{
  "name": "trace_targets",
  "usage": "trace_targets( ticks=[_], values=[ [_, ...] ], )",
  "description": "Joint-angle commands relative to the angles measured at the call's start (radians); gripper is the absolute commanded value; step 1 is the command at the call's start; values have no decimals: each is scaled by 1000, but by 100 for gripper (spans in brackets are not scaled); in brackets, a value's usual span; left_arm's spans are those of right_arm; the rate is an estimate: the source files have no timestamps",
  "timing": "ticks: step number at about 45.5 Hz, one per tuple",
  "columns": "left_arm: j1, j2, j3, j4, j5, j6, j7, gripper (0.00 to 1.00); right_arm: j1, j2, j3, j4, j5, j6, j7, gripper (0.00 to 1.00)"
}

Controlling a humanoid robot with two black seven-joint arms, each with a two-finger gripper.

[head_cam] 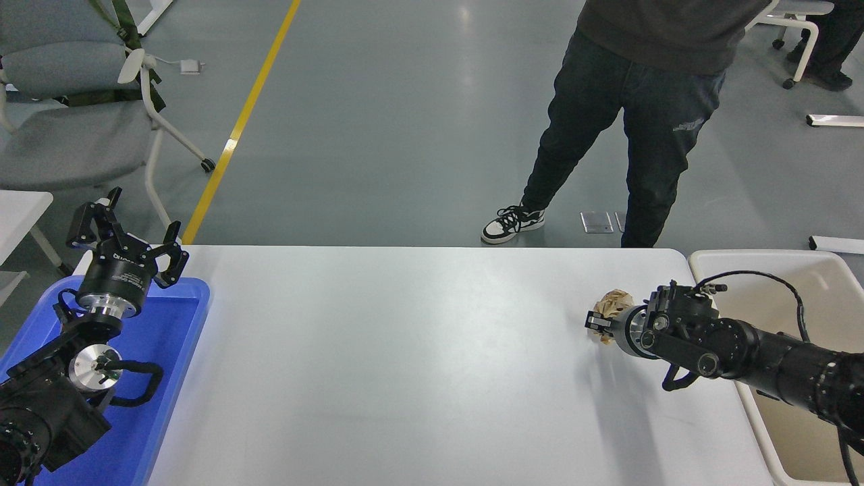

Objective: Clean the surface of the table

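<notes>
You had one bench point(405, 364), white and wide, filling the near half of the view. On it lay one crumpled brown paper wad point(613, 305), far over at the right end. You had two arms: the left gripper point(128, 237) stood parked above the far corner of the one blue tray point(158, 378) at the left, its fingers spread apart around nothing. The right gripper point(599, 322) reached in from the right, low over the bench, with its fingers clamped on the wad; the wad bulged out on the far side of the fingers and sat just above the bench top, though you could not tell whether it touched. One beige bin point(756, 260) stood just beside the bench's right edge, under the right arm. Two people point(634, 115) stood at the far side, legs and shoes visible. One grey chair point(67, 128) stood far left.
</notes>
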Motion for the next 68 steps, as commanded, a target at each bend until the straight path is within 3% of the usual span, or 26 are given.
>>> trace_targets(
  ticks=[1,12,26,45,61,68],
  values=[
    [0,0,1,0,0,-1,0,100,68,-155,24,182,5,35,-2,0],
    [0,0,1,0,0,0,0,100,196,-402,26,450,5,136,-4,0],
    [0,0,1,0,0,0,0,100,283,-608,217,592,35,308,-4,0],
    [1,0,1,0,0,0,0,100,285,-790,434,621,175,409,1,0],
    [0,0,1,0,0,0,0,100,271,-905,447,602,204,412,4,0],
    [0,0,1,0,0,0,0,100,227,-950,440,504,239,412,26,0]
  ],
)
